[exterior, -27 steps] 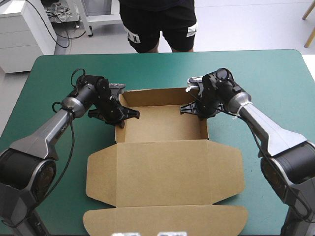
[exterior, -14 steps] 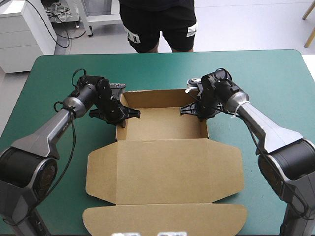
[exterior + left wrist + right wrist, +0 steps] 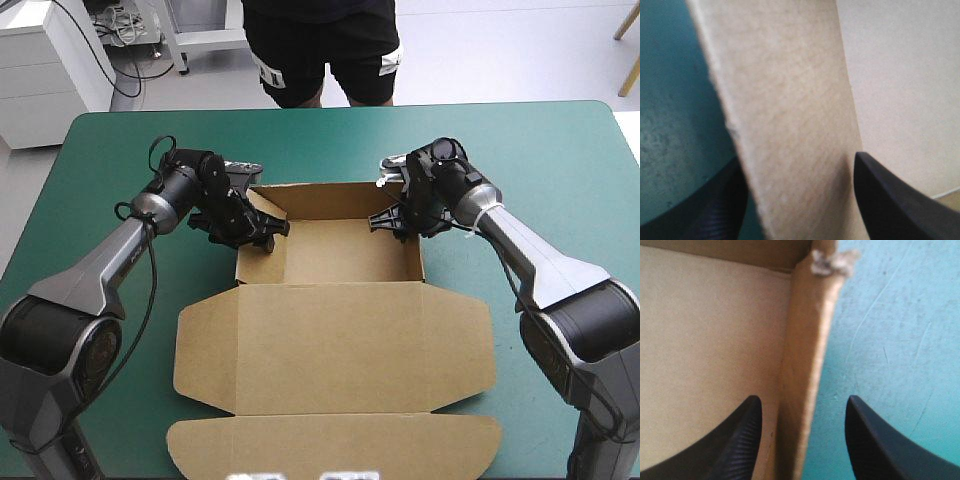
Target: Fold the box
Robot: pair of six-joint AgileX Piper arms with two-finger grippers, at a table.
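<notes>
The brown box (image 3: 335, 340) lies in the middle of the table. Its far part is a tray with raised walls, and its lid lies flat toward the near edge. My left gripper (image 3: 250, 232) straddles the tray's left wall (image 3: 785, 100), open, one black finger on each side. That wall leans a little inward over the tray floor (image 3: 340, 250). My right gripper (image 3: 397, 220) straddles the right wall (image 3: 805, 340). It is open (image 3: 804, 398), with a gap on both sides of the board.
The teal-green cover (image 3: 320, 140) shows all around the box. The lid's front flap (image 3: 335, 445) reaches close to the table's near edge. A frayed white scrap (image 3: 832, 262) sits at the right wall's far corner.
Both grippers were shut on the tray's side walls earlier and have now opened, letting the walls go. The left wall has tipped slightly inward.
</notes>
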